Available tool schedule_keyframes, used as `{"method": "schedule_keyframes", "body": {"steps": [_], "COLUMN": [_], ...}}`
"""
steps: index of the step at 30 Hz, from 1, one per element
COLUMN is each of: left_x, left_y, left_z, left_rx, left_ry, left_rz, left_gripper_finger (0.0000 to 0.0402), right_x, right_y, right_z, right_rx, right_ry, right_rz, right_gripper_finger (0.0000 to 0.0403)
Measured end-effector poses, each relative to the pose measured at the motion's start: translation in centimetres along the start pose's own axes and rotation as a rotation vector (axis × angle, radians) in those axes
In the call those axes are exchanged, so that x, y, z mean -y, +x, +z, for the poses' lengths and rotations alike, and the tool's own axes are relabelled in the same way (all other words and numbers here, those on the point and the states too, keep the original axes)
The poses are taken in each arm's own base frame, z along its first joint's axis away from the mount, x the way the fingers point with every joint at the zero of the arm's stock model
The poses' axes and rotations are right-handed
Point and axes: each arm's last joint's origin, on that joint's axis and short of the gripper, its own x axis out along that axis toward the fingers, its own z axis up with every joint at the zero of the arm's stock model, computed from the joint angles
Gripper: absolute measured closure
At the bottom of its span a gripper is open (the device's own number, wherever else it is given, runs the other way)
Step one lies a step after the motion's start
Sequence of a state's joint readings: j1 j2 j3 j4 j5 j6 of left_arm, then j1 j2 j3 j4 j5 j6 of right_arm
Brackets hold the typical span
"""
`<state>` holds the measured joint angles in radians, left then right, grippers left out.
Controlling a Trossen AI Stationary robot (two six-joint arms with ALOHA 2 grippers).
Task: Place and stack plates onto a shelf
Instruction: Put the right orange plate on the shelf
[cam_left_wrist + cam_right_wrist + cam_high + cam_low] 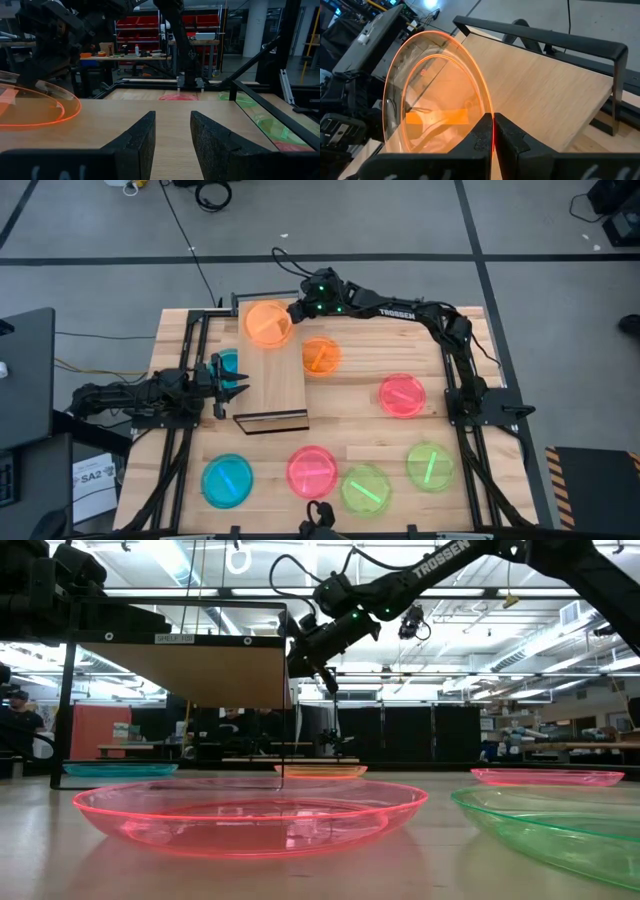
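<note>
The right arm is seen stretched from its base at the table's right edge across the far edge, w/ the right gripper [298, 308] at the far end of the shelf [272, 385]. Its fingers are pinched nearly shut on the rim of an orange plate [268, 323], which is held over the shelf's far end; in the right wrist view the plate [437, 95] is shown tilted, rim clamped between the two fingers [481, 137], bright stripe visible, shelf board [545, 95] beneath. The left arm is held raised, reaching in from the table's left edge, left gripper [232, 383] at the shelf's left side, fingers parted w/ nothing between them; a teal plate [228, 363] is just beside it. The left wrist view adds the gap between its fingers [137, 142] and the orange plate's edge [37, 105] above the board. A second orange plate [321, 356] lies on the table touching the shelf's right side, a pink plate [402, 395] toward the right edge. Along the near edge: teal [227, 481], pink [312, 471], green [366, 489], green [431, 466]. In the low view only, the shelf's underside [200, 670] on its dark frame is seen.
</note>
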<state>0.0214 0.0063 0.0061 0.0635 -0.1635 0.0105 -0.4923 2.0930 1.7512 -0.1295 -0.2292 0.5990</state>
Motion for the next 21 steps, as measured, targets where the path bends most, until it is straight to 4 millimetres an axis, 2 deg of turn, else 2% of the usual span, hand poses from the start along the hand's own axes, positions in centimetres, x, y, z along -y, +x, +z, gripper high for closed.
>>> {"method": "schedule_keyframes", "body": {"steps": [21], "left_x": [0.00], "left_y": [0.00], "left_z": [0.00], "left_rx": [0.000], "left_ry": [0.000], "left_rz": [0.000], "left_gripper_finger": [0.0271], "right_x": [0.41], "right_y": [-0.09], "right_z": [0.30], "right_rx": [0.045], "right_ry": [-0.025], "right_rz": [-0.066], "right_gripper_finger": [0.0383]}}
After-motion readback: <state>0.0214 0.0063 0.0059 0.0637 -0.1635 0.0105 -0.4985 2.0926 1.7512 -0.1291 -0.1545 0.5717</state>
